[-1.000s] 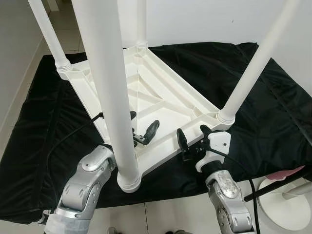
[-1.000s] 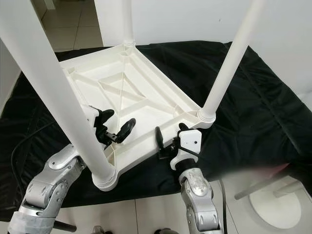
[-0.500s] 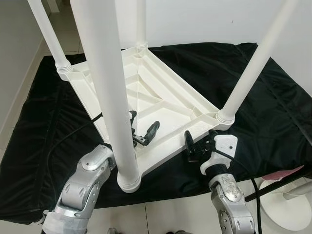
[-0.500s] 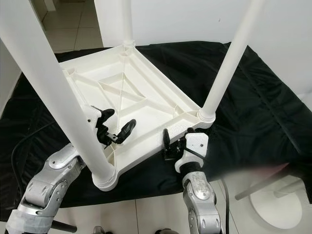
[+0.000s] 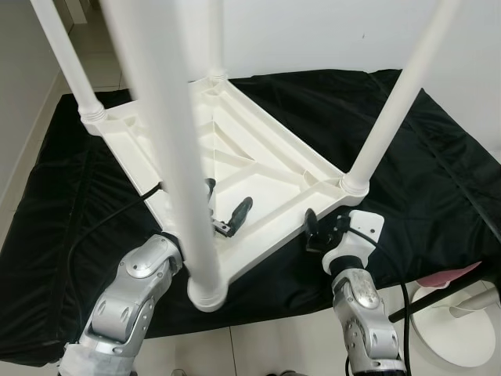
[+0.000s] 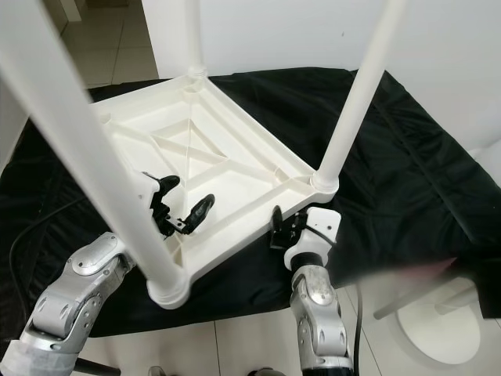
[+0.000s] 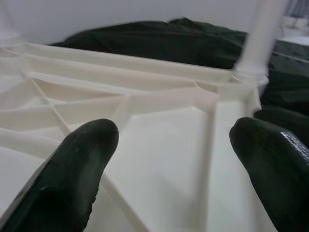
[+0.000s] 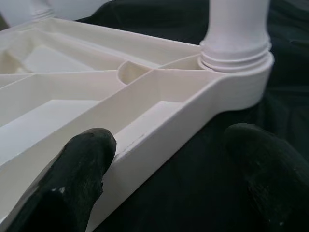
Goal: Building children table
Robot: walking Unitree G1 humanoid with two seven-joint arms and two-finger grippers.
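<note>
A white plastic children's table [image 5: 235, 149] lies upside down on a black cloth [image 5: 438, 180], its legs pointing up. The near leg [image 5: 168, 141] rises in front of my left arm. My left gripper [image 5: 227, 205] is open just above the ribbed underside, behind the near rim; in the left wrist view its fingertips [image 7: 82, 164] frame the ribs and the right leg's socket [image 7: 251, 72]. My right gripper [image 5: 325, 231] is open at the near rim, close below the right leg [image 5: 391, 102]. The right wrist view has the rim wall [image 8: 164, 125] between its spread fingers [image 8: 87, 164].
The black cloth covers the work table under the children's table, with pale tiles [image 5: 258, 352] in front of it. A white round base [image 5: 462, 329] and a pink object [image 5: 450, 276] sit at the lower right. A black cable [image 5: 102, 223] runs across the cloth on the left. A white wall stands behind.
My right gripper has moved right along the near rim, closer to the right leg's corner. The left gripper has stayed put. The camera has shifted slightly.
</note>
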